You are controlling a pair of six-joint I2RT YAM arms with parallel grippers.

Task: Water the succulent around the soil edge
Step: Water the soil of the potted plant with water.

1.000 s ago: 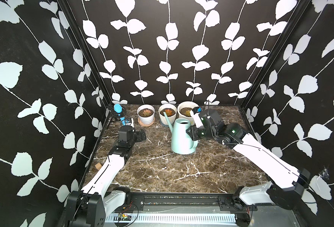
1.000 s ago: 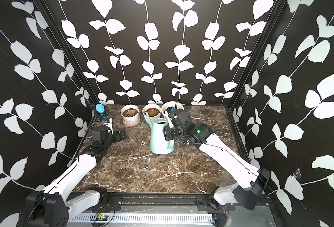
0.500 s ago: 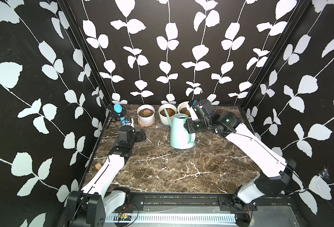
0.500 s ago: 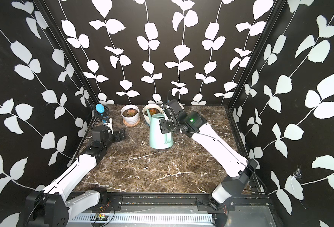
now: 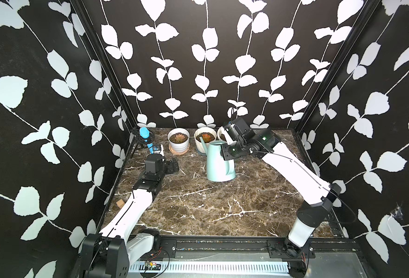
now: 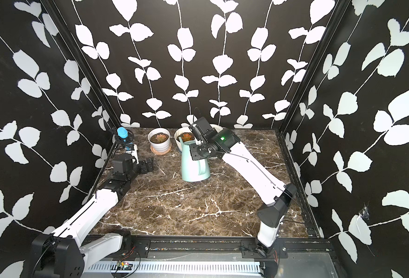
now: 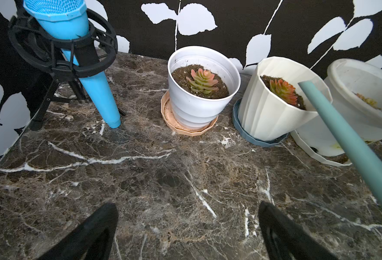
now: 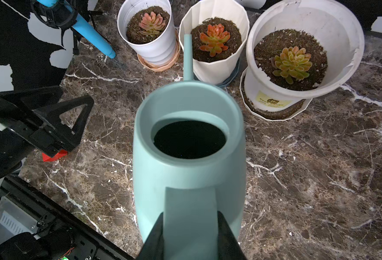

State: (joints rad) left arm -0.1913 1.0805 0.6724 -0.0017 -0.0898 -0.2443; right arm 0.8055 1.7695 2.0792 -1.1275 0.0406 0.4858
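A teal watering can (image 5: 219, 163) (image 6: 193, 166) stands upright in front of three white pots at the back. My right gripper (image 8: 190, 216) (image 5: 225, 154) is shut on its handle. Its long spout (image 7: 354, 144) ends at the left rim of the ribbed middle pot, which holds an orange-red succulent (image 8: 213, 38) (image 5: 205, 137). The left pot holds a pink-green succulent (image 8: 151, 22) (image 7: 202, 82), the right pot a yellow-green one (image 8: 292, 62). Whether the can's base touches the marble I cannot tell. My left gripper (image 7: 187, 216) (image 5: 172, 166) lies open and empty near the table's left side.
A blue microphone (image 5: 145, 136) (image 7: 73, 45) in a black shock mount on a tripod stands in the back left corner. Each pot sits on a saucer. A small wooden block (image 5: 120, 203) lies at the left table edge. Patterned walls close three sides.
My right arm has carried the watering can a little back and left toward the pots, its elbow rising. The left arm has not moved.
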